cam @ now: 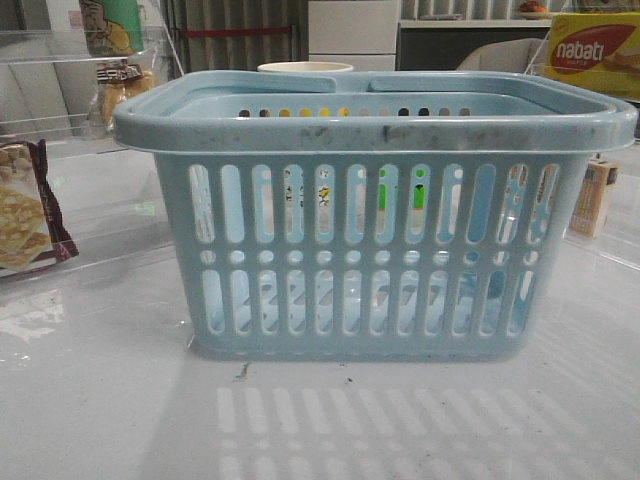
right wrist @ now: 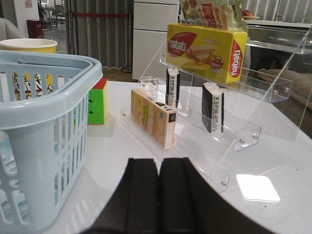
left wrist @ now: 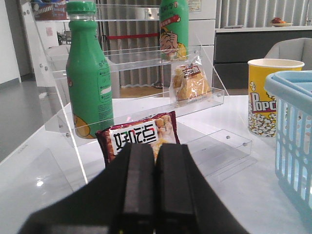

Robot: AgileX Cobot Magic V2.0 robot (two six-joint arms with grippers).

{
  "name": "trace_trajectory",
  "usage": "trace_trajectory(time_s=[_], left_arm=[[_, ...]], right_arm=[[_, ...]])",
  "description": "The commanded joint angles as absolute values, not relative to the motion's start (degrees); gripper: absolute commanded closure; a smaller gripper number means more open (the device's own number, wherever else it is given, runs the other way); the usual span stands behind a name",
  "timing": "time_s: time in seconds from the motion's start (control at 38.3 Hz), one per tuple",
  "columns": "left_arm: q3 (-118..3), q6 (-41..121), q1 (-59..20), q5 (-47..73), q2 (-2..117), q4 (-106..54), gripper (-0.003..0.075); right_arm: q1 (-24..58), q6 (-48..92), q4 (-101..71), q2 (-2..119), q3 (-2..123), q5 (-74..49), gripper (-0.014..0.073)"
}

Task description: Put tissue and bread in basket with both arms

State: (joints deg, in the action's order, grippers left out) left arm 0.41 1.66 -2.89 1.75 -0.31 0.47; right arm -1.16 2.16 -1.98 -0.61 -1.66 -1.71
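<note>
The light-blue slotted basket (cam: 375, 125) stands in the middle of the table; it also shows in the left wrist view (left wrist: 292, 141) and the right wrist view (right wrist: 46, 117). The bread (left wrist: 191, 83), golden-brown in a clear bag, sits on the middle step of a clear acrylic rack; it shows faintly in the front view (cam: 125, 88). Two blackish tissue packets (right wrist: 213, 107) (right wrist: 172, 87) stand upright on the right rack. My left gripper (left wrist: 155, 148) is shut and empty, in front of the left rack. My right gripper (right wrist: 158, 163) is shut and empty, in front of the right rack. Neither gripper shows in the front view.
Left rack: green bottles (left wrist: 87, 73) and a maroon-edged cracker packet (left wrist: 141, 136). Right rack: a beige carton (right wrist: 153, 117) and a yellow nabati box (right wrist: 207, 48). A popcorn cup (left wrist: 268, 97) and a coloured cube (right wrist: 97, 102) stand behind the basket.
</note>
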Motion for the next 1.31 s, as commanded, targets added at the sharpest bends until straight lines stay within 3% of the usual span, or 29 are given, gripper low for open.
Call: trace_trajectory(time_s=[0.0, 0.65, 0.84, 0.97, 1.28], left_arm=[[0.4, 1.4, -2.9, -3.6, -1.4, 0.0, 0.0629], [0.4, 1.4, -2.9, -3.8, -1.4, 0.0, 0.0629], [-0.5, 1.4, -2.9, -10.1, -1.4, 0.0, 0.0629], [-6.5, 1.4, -2.9, -9.5, -1.2, 0.0, 0.0629], [-28.7, 1.4, -2.9, 7.6, 5.4, 0.0, 0.0629]], right_arm=[[-1.4, 2.7, -1.9, -1.6, -1.7, 3.5, 0.0538], [-1.4, 2.7, -1.9, -1.6, -1.7, 3.5, 0.0538], [-1.4, 2.8, -1.9, -1.6, -1.0, 7.5, 0.0538], [-1.4, 2.8, -1.9, -1.6, 5.1, 5.3, 0.0538], [-1.4, 2.8, -1.9, 5.4, 27.5, -11.0, 0.0538]])
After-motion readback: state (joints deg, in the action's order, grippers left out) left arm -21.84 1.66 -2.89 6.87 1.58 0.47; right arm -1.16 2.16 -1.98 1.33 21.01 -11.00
